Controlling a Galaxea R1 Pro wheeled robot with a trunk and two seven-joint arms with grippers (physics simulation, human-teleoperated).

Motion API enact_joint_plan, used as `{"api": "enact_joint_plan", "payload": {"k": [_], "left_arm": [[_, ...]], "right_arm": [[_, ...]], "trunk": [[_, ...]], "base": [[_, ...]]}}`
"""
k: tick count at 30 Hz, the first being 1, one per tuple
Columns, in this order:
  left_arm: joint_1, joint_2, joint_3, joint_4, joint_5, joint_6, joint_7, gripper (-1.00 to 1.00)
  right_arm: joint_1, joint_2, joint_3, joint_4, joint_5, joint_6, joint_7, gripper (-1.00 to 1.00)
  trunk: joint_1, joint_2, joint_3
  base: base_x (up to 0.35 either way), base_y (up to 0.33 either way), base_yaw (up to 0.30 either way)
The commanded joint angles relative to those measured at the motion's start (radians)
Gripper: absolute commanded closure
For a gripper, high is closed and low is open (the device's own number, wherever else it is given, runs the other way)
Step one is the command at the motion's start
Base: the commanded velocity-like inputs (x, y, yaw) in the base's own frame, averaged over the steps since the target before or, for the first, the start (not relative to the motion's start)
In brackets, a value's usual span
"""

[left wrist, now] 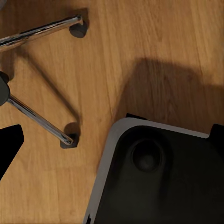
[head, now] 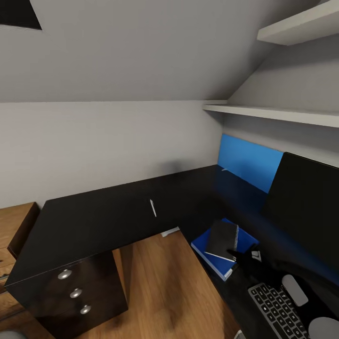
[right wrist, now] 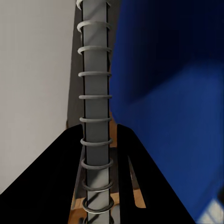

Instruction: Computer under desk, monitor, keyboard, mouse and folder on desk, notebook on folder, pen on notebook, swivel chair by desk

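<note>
Glossy black in the head view: saw the desk (head: 94, 216) bearing a pen (head: 153, 207) near its inner front edge. Found the blue folder (head: 207, 252) at the right wing's front edge, the spiral notebook (head: 222, 239) on it, and the keyboard (head: 278, 308) and monitor (head: 306, 207) beyond.

Left wrist: saw chrome legs of the swivel chair (left wrist: 37, 123) on the wood floor (left wrist: 140, 37); could not tell the left gripper's state.

Right wrist: saw the right gripper (right wrist: 97, 205) clenched on the notebook's coil spine.

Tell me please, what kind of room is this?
Probably a home office corner under a sloped ceiling. An L-shaped black desk with drawers carries a monitor, a keyboard and a notebook on a blue folder. Wall shelves hang above; the floor is wood.
</note>
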Motion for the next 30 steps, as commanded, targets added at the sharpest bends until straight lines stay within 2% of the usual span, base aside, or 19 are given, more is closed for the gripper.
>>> {"api": "enact_joint_plan", "payload": {"k": [1,8,9,30], "left_arm": [[0.000,0.000,0.000,-0.001,0.010,-0.001,-0.008,-1.00],[0.000,0.000,0.000,-0.001,0.010,-0.001,-0.008,-1.00],[0.000,0.000,0.000,-0.001,0.010,-0.001,-0.008,-1.00],[0.000,-0.002,0.000,0.000,0.010,-0.001,-0.008,-1.00]], "right_arm": [[-0.001,-0.001,-0.002,0.000,0.001,0.005,0.003,1.00],[0.001,-0.007,-0.002,0.001,0.001,0.005,0.003,1.00],[0.002,-0.008,-0.002,0.001,0.001,0.005,0.003,-1.00],[0.002,-0.009,-0.002,0.001,0.001,0.005,0.003,-1.00]], "trunk": [[0.000,0.000,-0.001],[0.000,0.000,-0.001],[0.000,0.000,-0.001],[0.000,0.000,-0.001]], "base": [[0.000,0.000,0.000],[0.000,0.000,0.000],[0.000,0.000,0.000],[0.000,0.000,0.000]]}}
